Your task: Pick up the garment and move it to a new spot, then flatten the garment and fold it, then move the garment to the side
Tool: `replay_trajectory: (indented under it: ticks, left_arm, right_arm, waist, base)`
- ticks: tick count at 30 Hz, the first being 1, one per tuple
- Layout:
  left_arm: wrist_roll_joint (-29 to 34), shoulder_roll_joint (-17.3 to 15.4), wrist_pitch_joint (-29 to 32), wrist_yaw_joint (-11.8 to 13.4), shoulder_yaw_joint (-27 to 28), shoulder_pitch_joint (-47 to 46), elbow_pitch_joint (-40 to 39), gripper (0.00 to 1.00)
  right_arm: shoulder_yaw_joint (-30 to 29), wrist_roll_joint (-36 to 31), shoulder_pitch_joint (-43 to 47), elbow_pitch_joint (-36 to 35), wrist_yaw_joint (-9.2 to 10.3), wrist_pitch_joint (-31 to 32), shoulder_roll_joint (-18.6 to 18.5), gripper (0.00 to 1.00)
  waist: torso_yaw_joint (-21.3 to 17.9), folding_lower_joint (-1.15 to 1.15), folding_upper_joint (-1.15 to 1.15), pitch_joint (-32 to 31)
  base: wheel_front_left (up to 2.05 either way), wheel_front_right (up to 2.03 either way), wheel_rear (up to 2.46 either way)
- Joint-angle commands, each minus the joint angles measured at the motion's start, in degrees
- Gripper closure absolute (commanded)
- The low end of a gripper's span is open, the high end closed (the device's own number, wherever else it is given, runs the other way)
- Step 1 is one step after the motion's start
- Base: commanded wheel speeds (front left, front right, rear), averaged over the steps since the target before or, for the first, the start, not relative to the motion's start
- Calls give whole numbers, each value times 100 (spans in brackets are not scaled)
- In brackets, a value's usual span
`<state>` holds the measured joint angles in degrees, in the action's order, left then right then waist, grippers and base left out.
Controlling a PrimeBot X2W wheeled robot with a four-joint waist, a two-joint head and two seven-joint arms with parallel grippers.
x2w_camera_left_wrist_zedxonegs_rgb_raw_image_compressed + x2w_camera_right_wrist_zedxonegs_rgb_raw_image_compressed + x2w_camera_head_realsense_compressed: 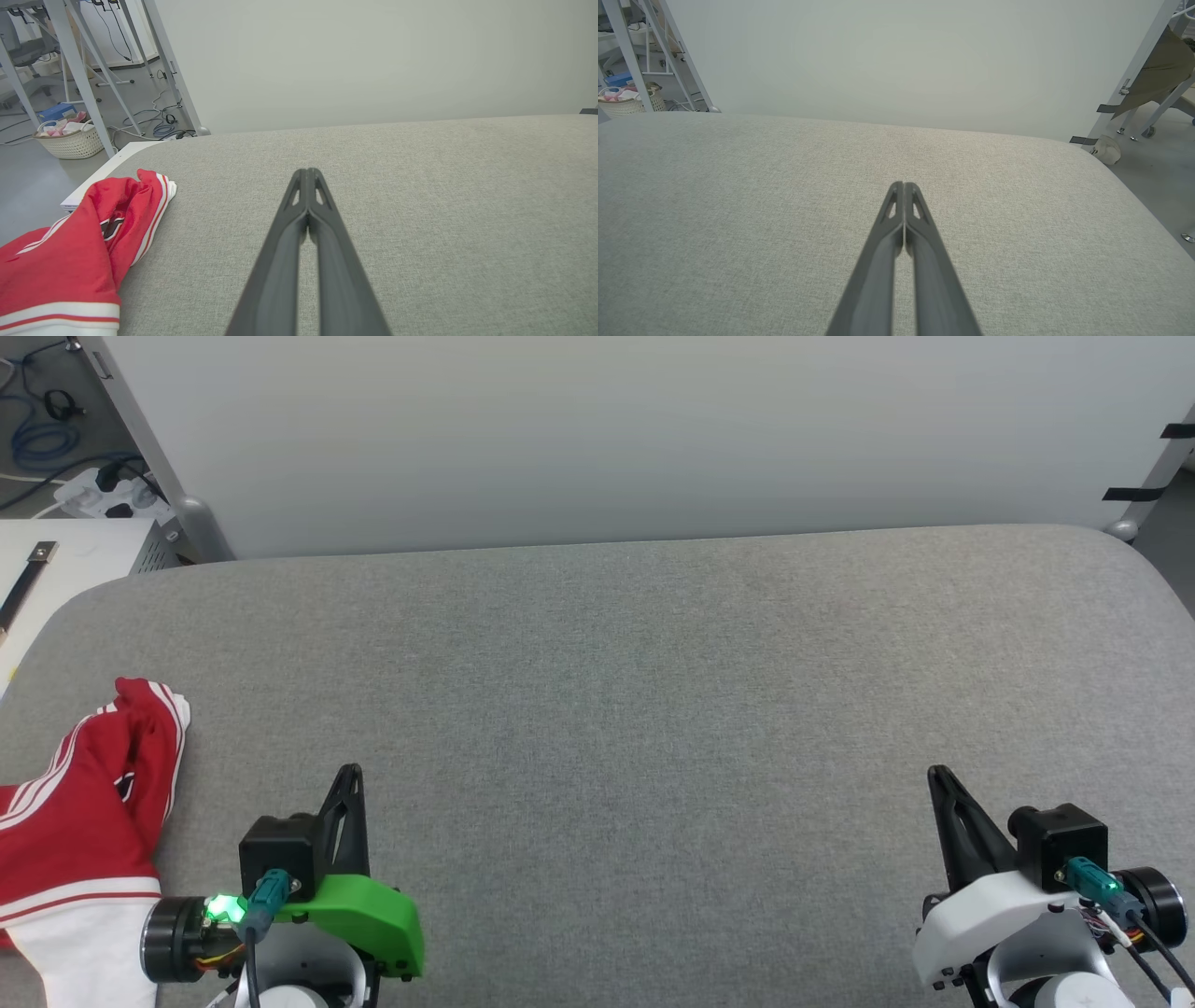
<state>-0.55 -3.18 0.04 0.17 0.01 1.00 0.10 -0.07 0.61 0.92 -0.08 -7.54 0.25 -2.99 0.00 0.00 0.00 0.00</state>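
step: pick-up not begun — garment (79, 812) bunched at far left | left gripper (349, 773), right gripper (936, 773): closed, nothing held | next: left gripper to be opened — reached to garment

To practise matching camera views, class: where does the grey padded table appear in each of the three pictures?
Head view: the grey padded table spans the picture below the pale panel.
Left wrist view: it fills the lower half, with the garment at its left edge.
Right wrist view: it covers the lower two thirds.
Shared landmark: the rounded metal foot at the panel's left end.
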Motion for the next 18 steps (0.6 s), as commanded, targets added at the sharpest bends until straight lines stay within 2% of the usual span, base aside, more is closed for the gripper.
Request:
replay_trajectory:
  ticks: [1,18]
  left_arm:
    - [55,30,-4,-17,-1,-100,-10,100]
    - [55,30,-4,-17,-1,-100,-10,100]
  right_arm:
    - [7,-61,-92,8,5,-25,12,100]
    - [7,-61,-92,8,5,-25,12,100]
  waist:
    - [0,0,0,0]
    - [0,0,0,0]
  base:
    - [0,0,0]
    - [0,0,0]
